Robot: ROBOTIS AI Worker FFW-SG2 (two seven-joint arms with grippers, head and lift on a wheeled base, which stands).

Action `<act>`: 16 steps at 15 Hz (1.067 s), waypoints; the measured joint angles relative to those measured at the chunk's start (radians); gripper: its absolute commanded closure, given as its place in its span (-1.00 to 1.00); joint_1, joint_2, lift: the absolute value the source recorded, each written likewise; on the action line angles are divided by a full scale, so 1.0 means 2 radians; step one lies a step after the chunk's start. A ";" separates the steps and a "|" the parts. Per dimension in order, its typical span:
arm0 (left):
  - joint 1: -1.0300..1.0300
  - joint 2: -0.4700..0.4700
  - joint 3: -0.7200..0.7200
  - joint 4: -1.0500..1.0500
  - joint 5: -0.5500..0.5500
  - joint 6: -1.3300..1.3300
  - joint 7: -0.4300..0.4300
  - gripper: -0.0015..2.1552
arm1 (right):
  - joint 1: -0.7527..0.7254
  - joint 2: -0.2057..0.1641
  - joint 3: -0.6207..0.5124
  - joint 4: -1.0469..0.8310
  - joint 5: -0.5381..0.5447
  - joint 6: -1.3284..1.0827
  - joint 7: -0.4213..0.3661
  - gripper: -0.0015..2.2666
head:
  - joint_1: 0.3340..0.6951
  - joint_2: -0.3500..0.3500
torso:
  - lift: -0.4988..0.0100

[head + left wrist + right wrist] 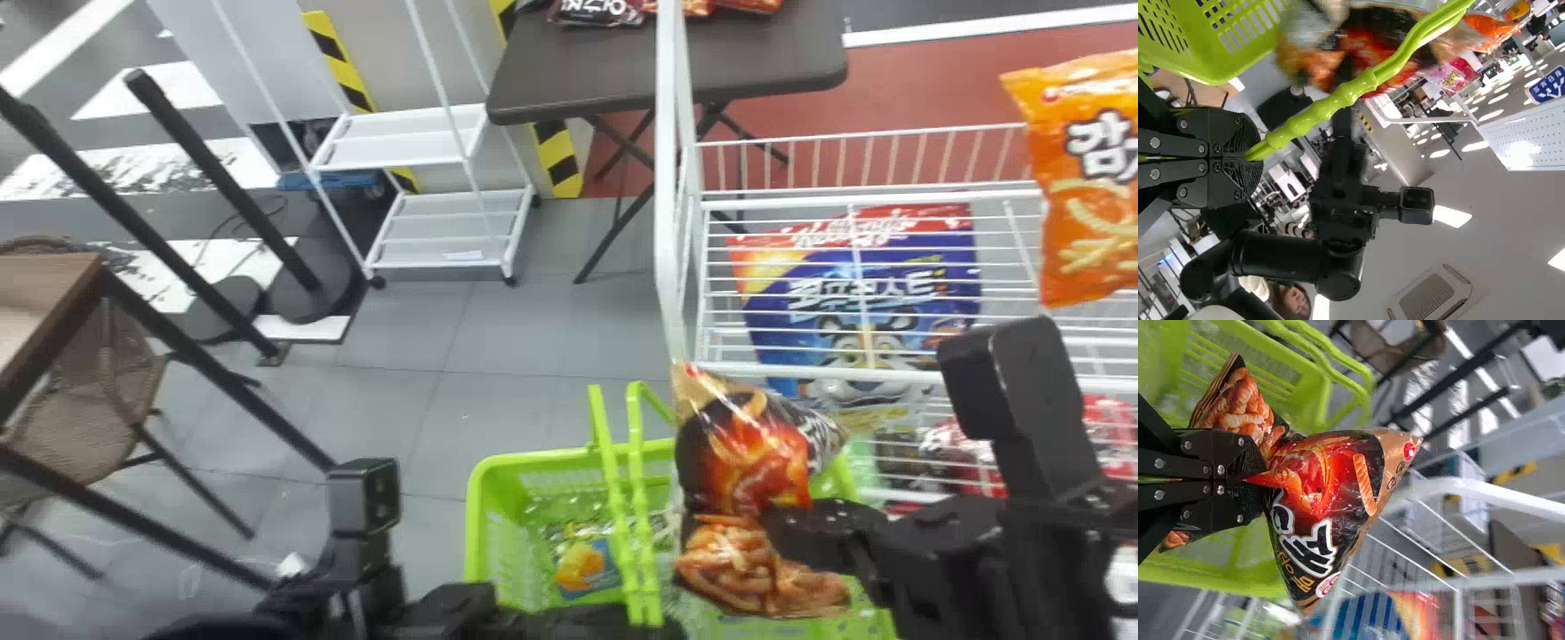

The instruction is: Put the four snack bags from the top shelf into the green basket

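The right gripper (1259,479) pinches the black snack bag (1331,473) over the green basket (524,460), toward three o'clock; the left gripper (1253,157) clasps the handle (1313,120). If released so, the bag should clear this handle and fall inside.

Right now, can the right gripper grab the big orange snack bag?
Probably not: the right gripper is clamped on the dark snack bag and likely must release it before taking the orange bag.

Probably a mock shop; white wire racks (853,373) of snacks; green shopping basket (484,524).
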 measured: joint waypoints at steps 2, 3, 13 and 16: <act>0.000 0.000 0.000 0.000 0.000 0.001 0.000 0.99 | -0.005 -0.010 0.017 0.006 0.003 0.009 0.000 0.17 | 1.00 1.00 | 0.94; -0.001 -0.001 0.000 0.000 0.000 0.001 0.000 0.99 | -0.010 -0.016 0.024 0.010 0.004 0.010 0.000 -0.89 | 1.00 1.00 | 0.94; 0.001 0.000 0.000 0.000 0.004 0.000 0.000 0.99 | -0.024 -0.023 -0.062 0.041 -0.015 -0.035 0.020 -0.94 | 1.00 0.65 | 0.94; 0.003 0.001 0.001 0.000 0.006 -0.001 0.000 0.99 | -0.057 -0.022 -0.117 0.083 0.051 -0.124 0.019 -0.94 | 1.00 0.20 | 0.94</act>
